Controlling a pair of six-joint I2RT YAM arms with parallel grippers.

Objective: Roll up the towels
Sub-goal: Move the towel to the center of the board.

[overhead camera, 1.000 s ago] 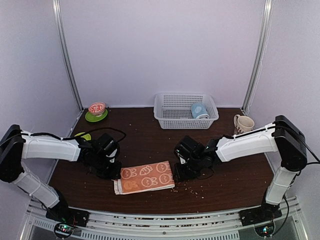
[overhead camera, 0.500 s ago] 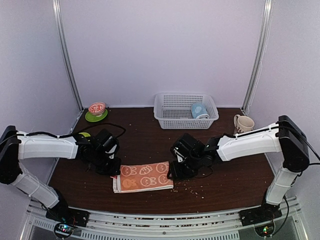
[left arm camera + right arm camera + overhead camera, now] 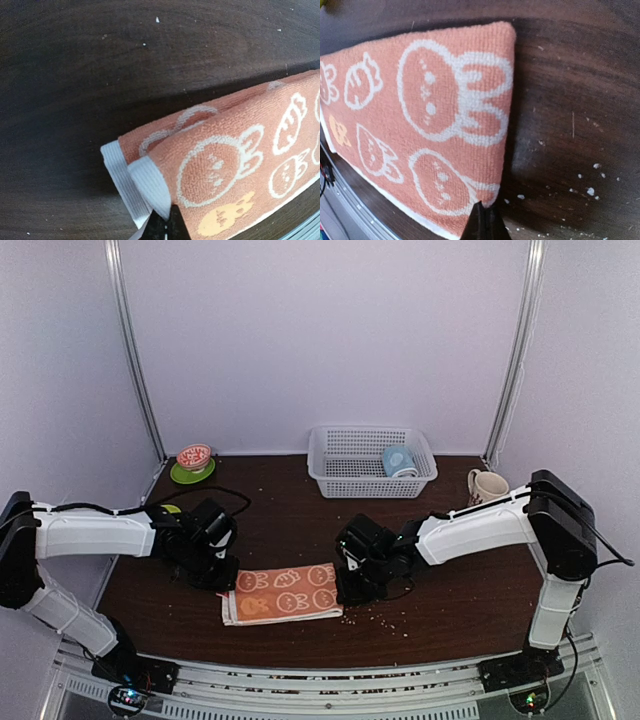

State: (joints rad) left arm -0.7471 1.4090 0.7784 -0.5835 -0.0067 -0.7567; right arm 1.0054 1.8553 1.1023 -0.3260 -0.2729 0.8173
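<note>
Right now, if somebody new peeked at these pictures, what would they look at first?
Probably the orange towel with white bunnies and carrots, lying folded at the near middle of the dark table. The left arm and right arm reach in from either side, jaws shut on its two ends. Behind, a white basket against the back wall holds something light blue.

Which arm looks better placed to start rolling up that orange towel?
Probably the right. The right gripper is closed on a tidy folded corner of the orange towel, while the left gripper pinches the end where white-hemmed layers splay apart, so it looks better suited to anchoring.
</note>
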